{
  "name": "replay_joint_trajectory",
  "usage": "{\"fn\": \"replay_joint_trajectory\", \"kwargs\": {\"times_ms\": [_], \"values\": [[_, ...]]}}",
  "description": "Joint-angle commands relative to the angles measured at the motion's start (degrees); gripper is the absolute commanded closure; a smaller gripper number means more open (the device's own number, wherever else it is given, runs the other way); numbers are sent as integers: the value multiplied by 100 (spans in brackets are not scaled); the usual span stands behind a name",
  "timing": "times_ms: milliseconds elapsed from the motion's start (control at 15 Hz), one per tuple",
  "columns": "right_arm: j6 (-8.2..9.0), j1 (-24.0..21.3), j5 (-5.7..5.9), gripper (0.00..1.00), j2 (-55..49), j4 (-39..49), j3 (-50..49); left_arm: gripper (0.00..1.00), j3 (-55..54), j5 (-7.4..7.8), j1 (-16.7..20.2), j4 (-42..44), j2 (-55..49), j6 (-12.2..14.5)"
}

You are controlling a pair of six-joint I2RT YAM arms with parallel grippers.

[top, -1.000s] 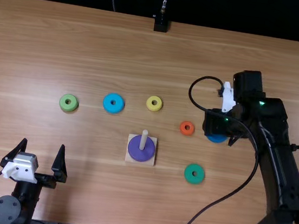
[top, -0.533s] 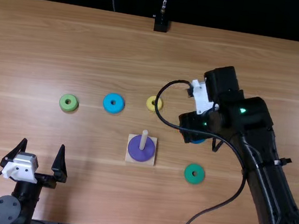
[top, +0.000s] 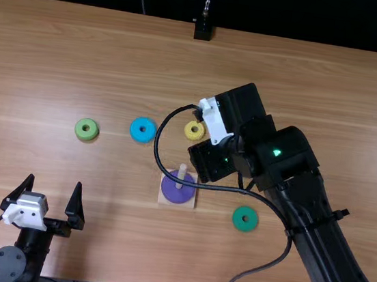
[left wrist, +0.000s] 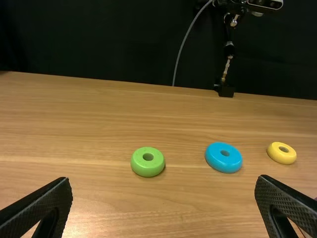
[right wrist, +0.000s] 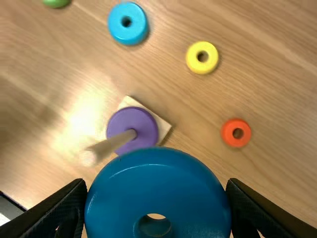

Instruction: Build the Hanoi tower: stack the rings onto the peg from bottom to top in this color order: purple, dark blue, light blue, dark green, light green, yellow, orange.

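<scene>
Over the desk [top: 82, 52], the left tool [top: 54, 181] is spread; the right tool [right wrist: 156, 184] pinches the dark blue ring [right wrist: 158, 186], apparently near the purple ring [right wrist: 141, 126] and peg [right wrist: 111, 145]. Best keep it level, centred over the peg, before lowering.

Bare bench [top: 122, 232] offered a passage between the left tool [top: 55, 181] and the base [top: 162, 200]. The peg [top: 182, 170] stood upright through the purple ring [top: 176, 193], blocking low sideways passes. In the top view, the cable [top: 217, 187] of the right arm [top: 320, 243] crossed that ring. The yellow ring [top: 194, 130] lay beyond.
</scene>
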Motion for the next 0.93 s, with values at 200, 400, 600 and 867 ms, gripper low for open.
{"fn": "replay_joint_trajectory", "kwargs": {"times_ms": [200,400,600,867], "values": [[21,264,-32,100,-81,29,294,0,-54,-12,43,-298,-69,60],[31,404,-32,100,42,71,294,0,-54,-12,43,-298,-69,60],[42,413,-32,100,156,81,294,0,-54,-12,43,-298,-69,60],[263,642,-32,100,271,92,285,0,-54,-12,43,-308,-69,60]]}}
